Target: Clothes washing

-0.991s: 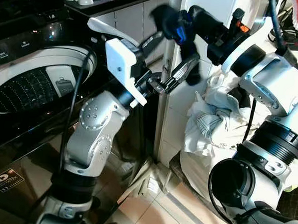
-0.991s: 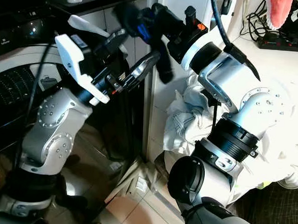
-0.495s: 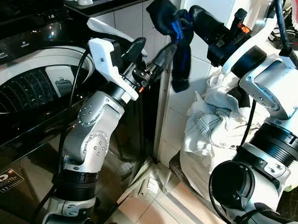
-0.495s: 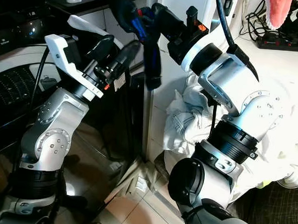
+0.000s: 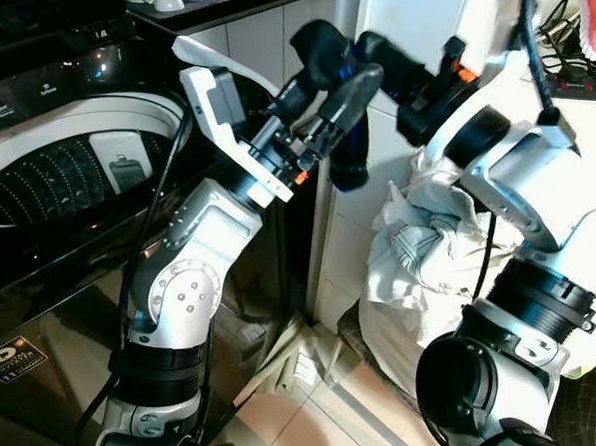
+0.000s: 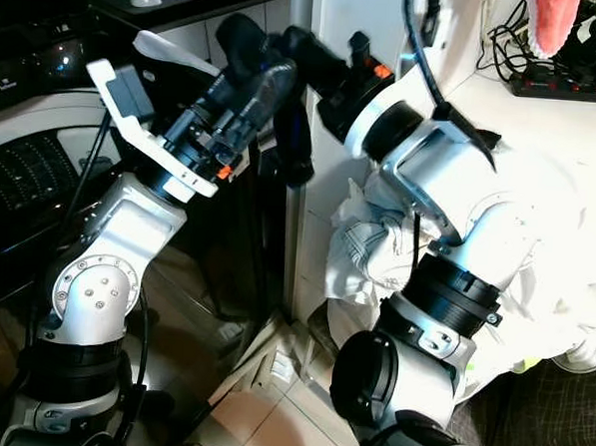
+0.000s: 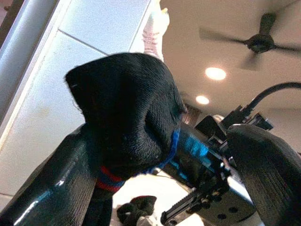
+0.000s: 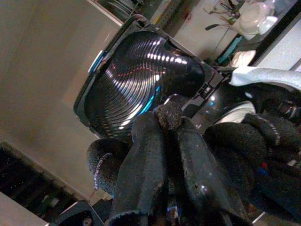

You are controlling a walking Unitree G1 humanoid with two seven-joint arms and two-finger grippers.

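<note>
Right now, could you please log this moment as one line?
right gripper: shut on black sock with blue band | left gripper: open, fingers astride sock | top-loading washing machine: lid open

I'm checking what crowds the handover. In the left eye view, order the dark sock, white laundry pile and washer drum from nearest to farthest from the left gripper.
1. Dark sock: at the left gripper, between its fingers.
2. White laundry pile: lower, to the robot's right.
3. Washer drum: far to the robot's left.

2 head views looking down, both sharing the washing machine (image 5: 71, 161), 2 wrist views close, facing up
</note>
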